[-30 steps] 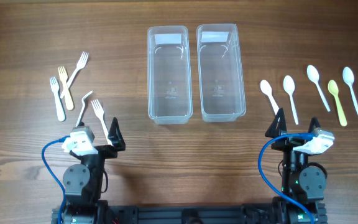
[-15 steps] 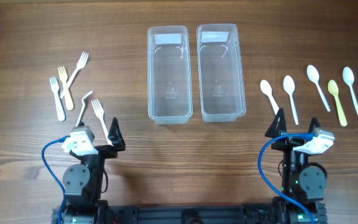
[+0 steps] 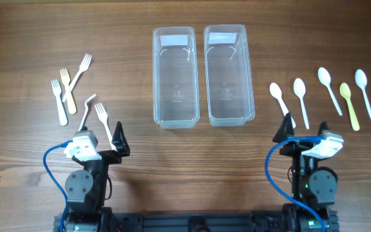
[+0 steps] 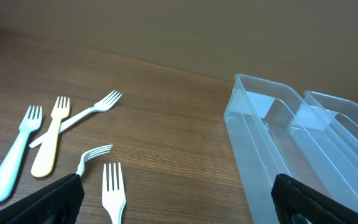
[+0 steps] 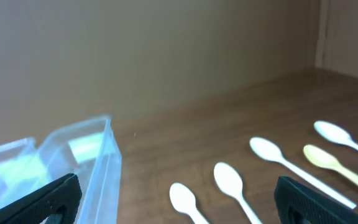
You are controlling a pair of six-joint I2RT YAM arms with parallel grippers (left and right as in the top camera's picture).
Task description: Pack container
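Two clear plastic containers stand side by side at the table's middle back, the left one (image 3: 173,76) and the right one (image 3: 227,74), both empty. Several plastic forks lie at the left, among them a yellow fork (image 3: 67,89) and a white fork (image 3: 104,120) just ahead of my left gripper (image 3: 102,136). Several spoons lie at the right, one of them a yellow spoon (image 3: 348,104). My right gripper (image 3: 306,132) sits just behind the nearest white spoon (image 3: 278,98). Both grippers are open and empty. The left wrist view shows my left gripper (image 4: 176,202) over the white fork (image 4: 112,190). The right wrist view shows my right gripper (image 5: 182,202) behind the white spoon (image 5: 185,199).
The left container (image 4: 272,155) lies ahead and right of my left gripper. The right container's wall (image 5: 101,165) lies ahead and left of my right gripper. The yellow spoon (image 5: 325,158) and other spoons spread to its right. Bare wood lies between the arms.
My right gripper has shifted slightly to the left and forward. The left arm and all cutlery have not moved.
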